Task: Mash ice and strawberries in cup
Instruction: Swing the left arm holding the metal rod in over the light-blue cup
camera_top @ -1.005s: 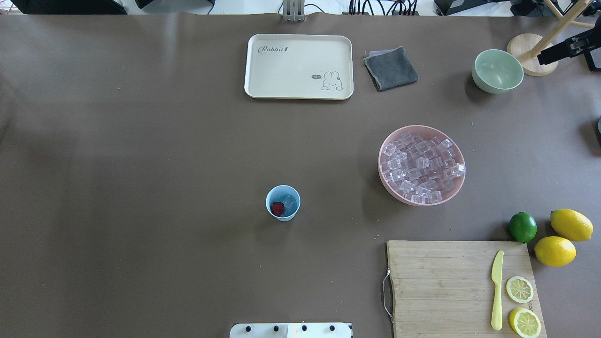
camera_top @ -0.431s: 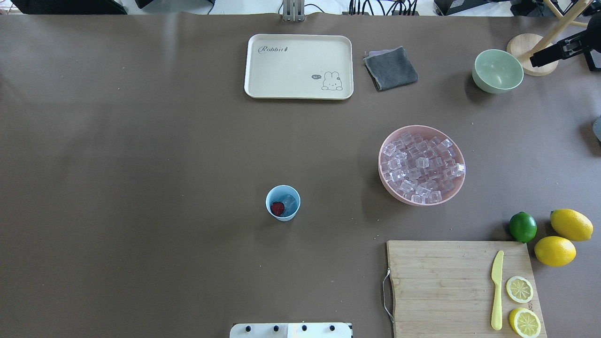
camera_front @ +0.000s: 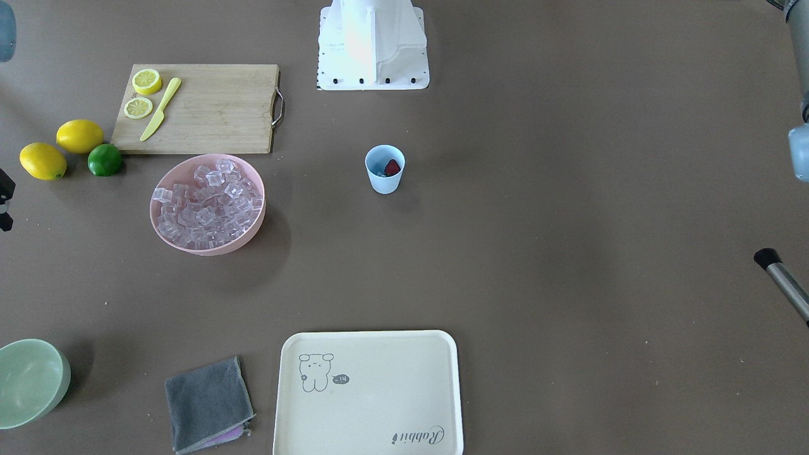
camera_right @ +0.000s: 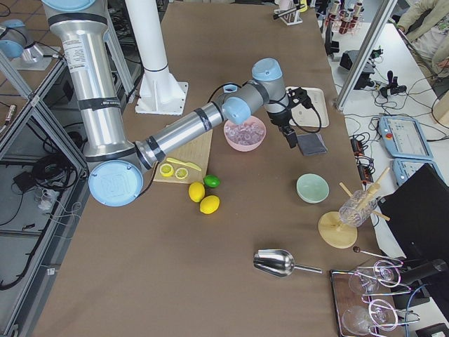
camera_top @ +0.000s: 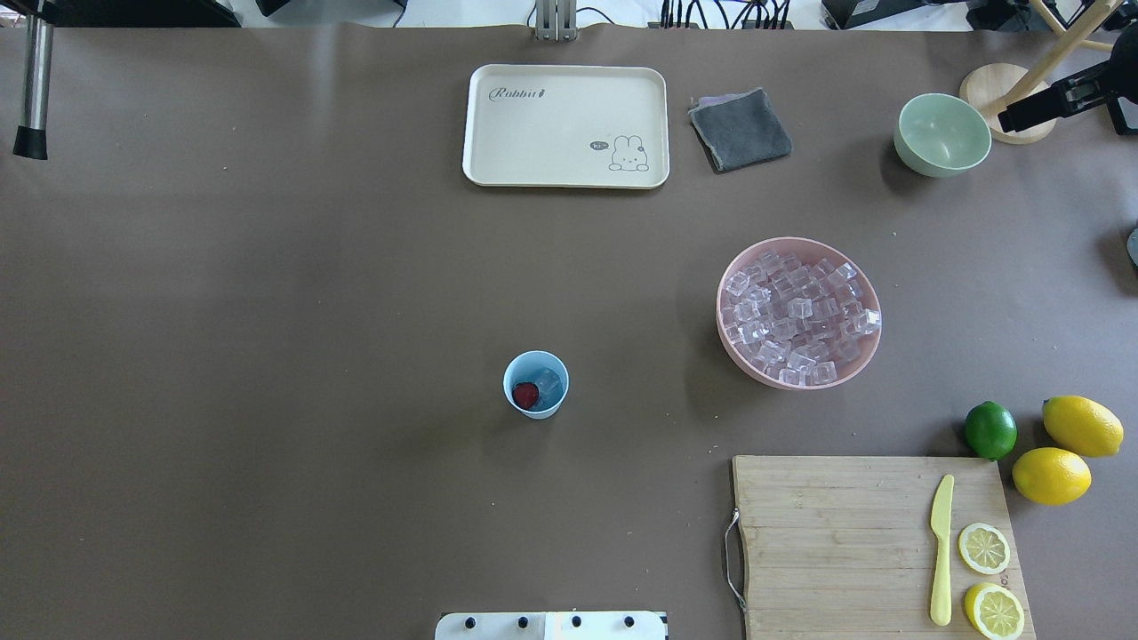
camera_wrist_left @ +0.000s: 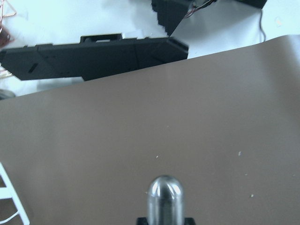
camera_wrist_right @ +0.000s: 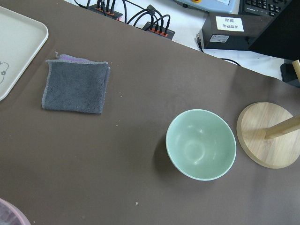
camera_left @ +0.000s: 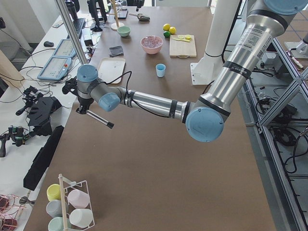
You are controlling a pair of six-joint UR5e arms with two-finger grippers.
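Found the left fingers (camera_left: 83,109) barely in view, yet judged them clamped on a slim steel rod with a black tip (camera_top: 34,84), seen hanging clear of the brown bench (camera_top: 267,311) and jutting out from the wrist. Traced its long axis in the overhead view: almost straight from the far edge toward the robot, black tip nearest the robot. Noted a downward slant toward that tip in the side view. Placed it over the bench's far left corner.

Looked from the tip rightward and back toward the base for the small light blue plastic cup (camera_top: 537,412), upright at mid-bench and well apart from the rod. Saw inside it one dark red strawberry (camera_top: 525,395) beside a clear ice cube (camera_top: 548,383), both seemingly whole. Judged a swing right and inward needed, then a turn to upright over the rim.

Spotted the right fingers (camera_top: 1013,116) over the far right corner, near a pale green bowl (camera_top: 942,167). Judged them open, but could not tell how wide; saw nothing in them. Reckoned neither arm clearly nearer the cup, with the tool on the left alone.
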